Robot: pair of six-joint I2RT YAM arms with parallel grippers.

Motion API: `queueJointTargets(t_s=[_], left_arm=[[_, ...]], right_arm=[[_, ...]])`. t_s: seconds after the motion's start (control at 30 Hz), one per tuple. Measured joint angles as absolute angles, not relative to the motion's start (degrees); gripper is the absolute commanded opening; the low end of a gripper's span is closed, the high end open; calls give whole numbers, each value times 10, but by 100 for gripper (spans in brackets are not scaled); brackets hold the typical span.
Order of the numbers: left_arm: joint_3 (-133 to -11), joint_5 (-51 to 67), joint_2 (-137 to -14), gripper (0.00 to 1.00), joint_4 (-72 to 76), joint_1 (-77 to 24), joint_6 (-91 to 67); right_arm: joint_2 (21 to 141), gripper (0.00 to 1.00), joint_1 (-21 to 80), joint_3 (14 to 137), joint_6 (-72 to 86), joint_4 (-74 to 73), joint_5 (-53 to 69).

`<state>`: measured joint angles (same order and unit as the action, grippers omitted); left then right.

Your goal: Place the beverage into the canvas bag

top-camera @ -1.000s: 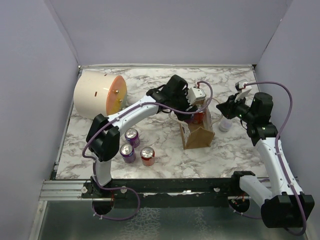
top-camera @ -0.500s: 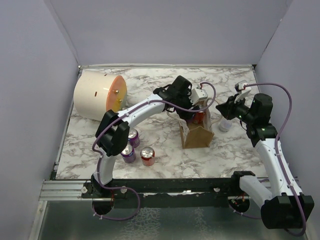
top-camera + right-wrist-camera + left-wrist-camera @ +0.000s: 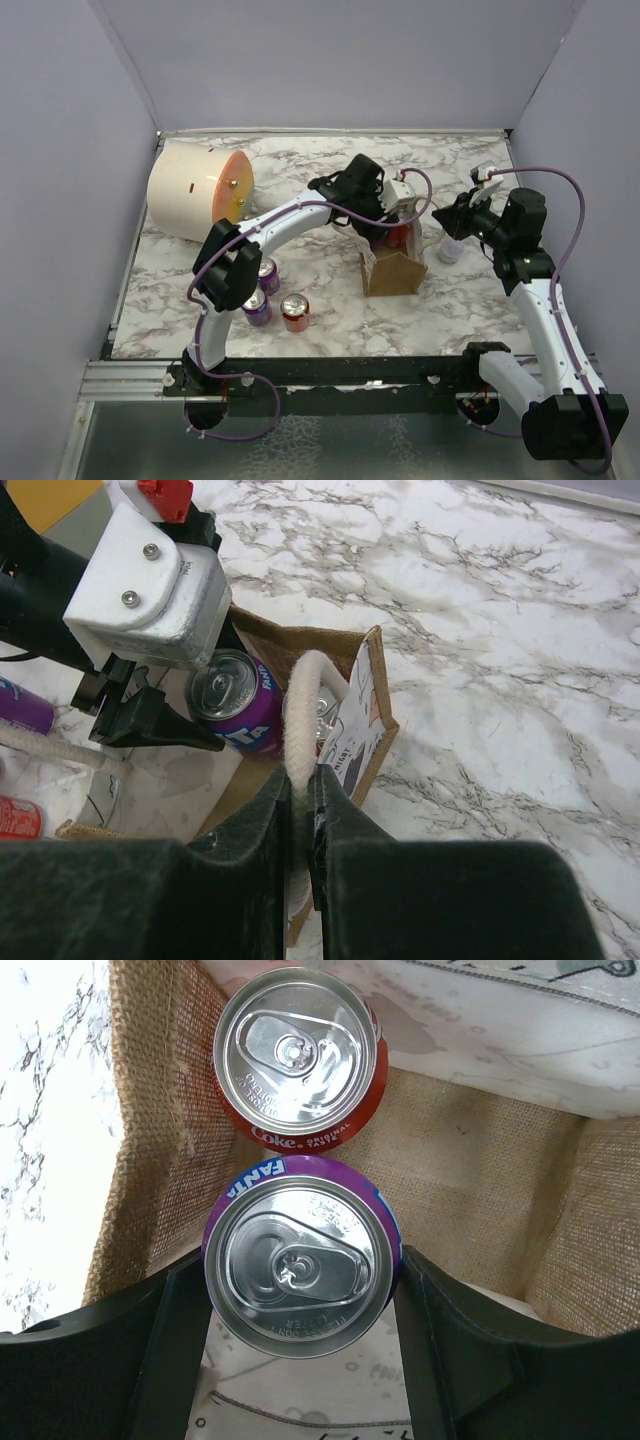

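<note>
My left gripper (image 3: 302, 1282) has its two fingers clamped on the sides of the purple Fanta can (image 3: 236, 706) — the beverage. It is upright, lid up, in the open mouth of the canvas bag (image 3: 470, 1190). From my right wrist, the can's top shows below the brown rim; I cannot tell whether its base touches the bag's floor.

A red Coke can (image 3: 298, 1055) stands upright inside the bag, just beside the Fanta can on its far side and close against the burlap wall.

My right gripper (image 3: 301, 805) is pressed together on the bag's white looped handle (image 3: 304, 695) — the cord runs up from between the fingertips toward the rim.

On the marble table (image 3: 330, 330) outside the bag, three more cans stand together near my left arm: two purple (image 3: 265, 271) (image 3: 255, 306) and one red (image 3: 294, 311).
</note>
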<state>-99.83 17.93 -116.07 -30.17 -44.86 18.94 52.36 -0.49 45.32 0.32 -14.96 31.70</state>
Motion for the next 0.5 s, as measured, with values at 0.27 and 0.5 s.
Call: queueJointTargets(t_s=[0.27, 0.5], left_arm=[[-997, 179, -1167, 5, -301, -449, 201], [-997, 179, -1178, 13, -296, -449, 203]], right_arm=[[523, 1, -5, 451, 3, -149, 317], [522, 1, -5, 449, 3, -148, 317]])
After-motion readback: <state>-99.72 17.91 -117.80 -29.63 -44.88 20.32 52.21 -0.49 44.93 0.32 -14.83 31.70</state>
